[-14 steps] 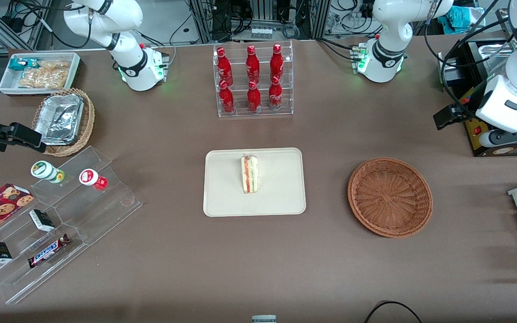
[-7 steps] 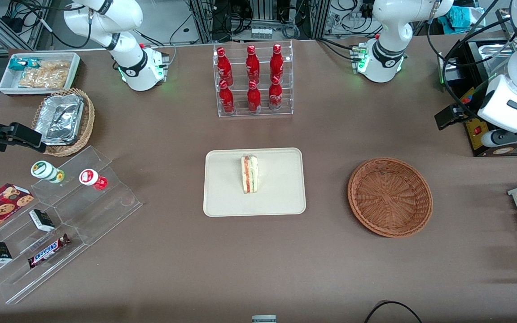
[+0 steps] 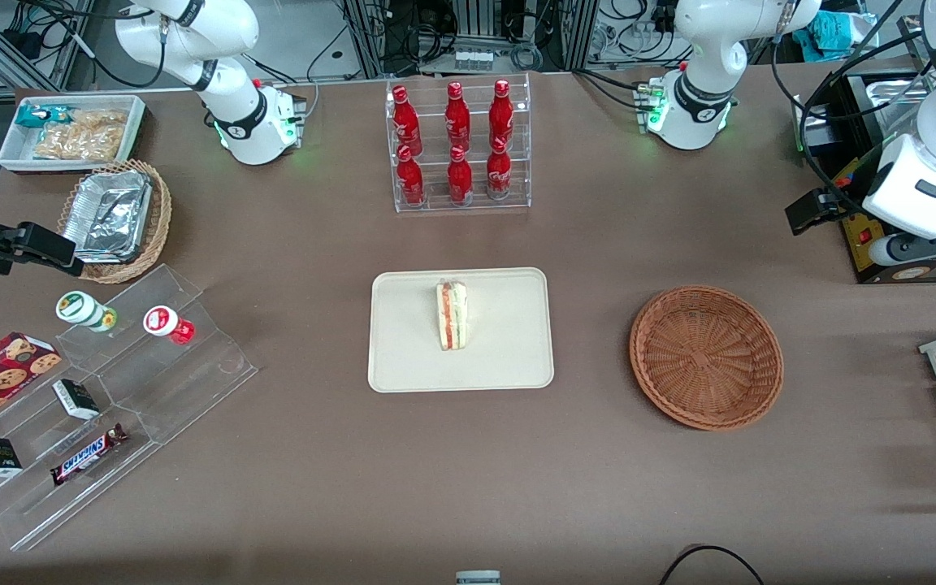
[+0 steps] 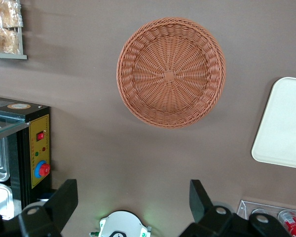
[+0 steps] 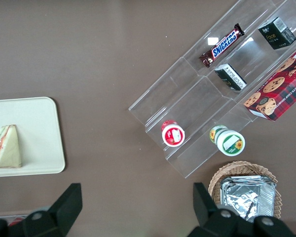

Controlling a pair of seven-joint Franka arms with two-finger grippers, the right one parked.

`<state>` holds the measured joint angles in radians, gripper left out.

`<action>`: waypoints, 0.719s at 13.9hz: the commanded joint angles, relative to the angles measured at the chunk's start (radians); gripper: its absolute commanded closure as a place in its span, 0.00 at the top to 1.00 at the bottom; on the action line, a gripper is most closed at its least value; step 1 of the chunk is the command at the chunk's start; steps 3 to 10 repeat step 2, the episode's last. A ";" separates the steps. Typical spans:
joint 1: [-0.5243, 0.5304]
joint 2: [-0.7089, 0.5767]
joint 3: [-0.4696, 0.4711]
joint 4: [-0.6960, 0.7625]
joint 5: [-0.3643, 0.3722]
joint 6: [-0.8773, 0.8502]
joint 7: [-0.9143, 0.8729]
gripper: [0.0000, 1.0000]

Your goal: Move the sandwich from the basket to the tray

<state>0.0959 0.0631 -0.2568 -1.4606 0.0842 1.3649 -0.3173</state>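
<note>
Front view: sandwich [image 3: 452,315] on tray [image 3: 509,357], well apart from wide-spread tool [image 4: 133,197].

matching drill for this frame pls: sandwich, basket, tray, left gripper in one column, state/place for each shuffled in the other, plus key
Things:
1. sandwich
2. basket
3. tray
4. gripper

States or places:
A. round, woven, nothing in it
B. open, raised above the table near the working arm's end, holding nothing
C. flat, cream, mid-table, nearer the front camera than the bottle rack
D. lying on the tray

Pairs: 1-D, 2-A, 3-C, 4-B
</note>
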 commanded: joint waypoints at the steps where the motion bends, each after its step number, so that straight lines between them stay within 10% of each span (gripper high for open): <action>1: -0.008 -0.002 0.004 0.016 0.011 -0.015 -0.003 1.00; 10: -0.007 -0.002 0.004 0.016 0.011 -0.015 -0.002 1.00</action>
